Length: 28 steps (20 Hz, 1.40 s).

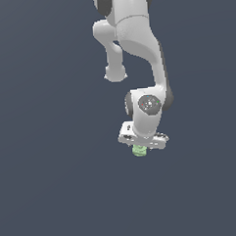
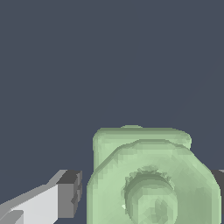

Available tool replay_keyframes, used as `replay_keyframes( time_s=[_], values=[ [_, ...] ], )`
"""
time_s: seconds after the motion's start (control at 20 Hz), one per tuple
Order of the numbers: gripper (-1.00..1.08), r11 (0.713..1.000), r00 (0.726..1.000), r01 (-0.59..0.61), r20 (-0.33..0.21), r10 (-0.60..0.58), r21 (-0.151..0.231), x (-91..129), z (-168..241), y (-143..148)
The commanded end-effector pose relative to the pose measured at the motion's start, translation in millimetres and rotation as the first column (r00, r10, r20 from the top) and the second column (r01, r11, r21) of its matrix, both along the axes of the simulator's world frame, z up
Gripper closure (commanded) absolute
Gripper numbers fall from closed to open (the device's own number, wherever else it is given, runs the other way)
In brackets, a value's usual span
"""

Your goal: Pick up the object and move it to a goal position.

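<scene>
We hold our white gripper (image 1: 140,149) low over the dark ground, straddling the object (image 1: 139,150), which peeps out pale green beneath the hand in the exterior view, a little toward that view's left of the wrist. Whether the object rests on the ground or hangs just clear of it, we cannot tell; no goal marker shows in either view.

By our reading, the grasp is the step in hand. In the wrist view one dark finger pad (image 2: 70,194) stands just beside the object (image 2: 151,183) with a narrow gap showing, while the other pad (image 2: 220,186) sits at its far flank, contact unclear. So the jaws look close about the piece but not plainly clamped on it; we cannot tell more. The next move, we judge, calls for a firm squeeze across the sides, then a straight lift before any carry.

The object itself is a blocky piece, a squared part behind a broad rounded one with a round knob at its centre, narrower than our hand.
</scene>
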<state>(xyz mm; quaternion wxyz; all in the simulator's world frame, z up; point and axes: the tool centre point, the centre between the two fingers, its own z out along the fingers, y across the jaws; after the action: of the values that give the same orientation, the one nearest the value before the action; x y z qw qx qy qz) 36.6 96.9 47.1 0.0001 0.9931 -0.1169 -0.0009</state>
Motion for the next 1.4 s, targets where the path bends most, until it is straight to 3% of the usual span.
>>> replay_keyframes(
  time_s=[0.0, 0.15, 0.2, 0.9, 1.35],
  values=[
    [-0.92, 1.000, 1.000, 0.001, 0.002, -0.001, 0.000, 1, -6, 0],
    [-0.92, 1.000, 1.000, 0.001, 0.002, -0.001, 0.000, 2, -6, 0],
    [1.08, 1.000, 1.000, 0.001, 0.002, -0.001, 0.000, 2, -6, 0],
    [1.08, 1.000, 1.000, 0.001, 0.002, -0.001, 0.000, 0, -3, 1],
    [1.08, 1.000, 1.000, 0.001, 0.002, -0.001, 0.000, -14, 31, 6]
  ],
)
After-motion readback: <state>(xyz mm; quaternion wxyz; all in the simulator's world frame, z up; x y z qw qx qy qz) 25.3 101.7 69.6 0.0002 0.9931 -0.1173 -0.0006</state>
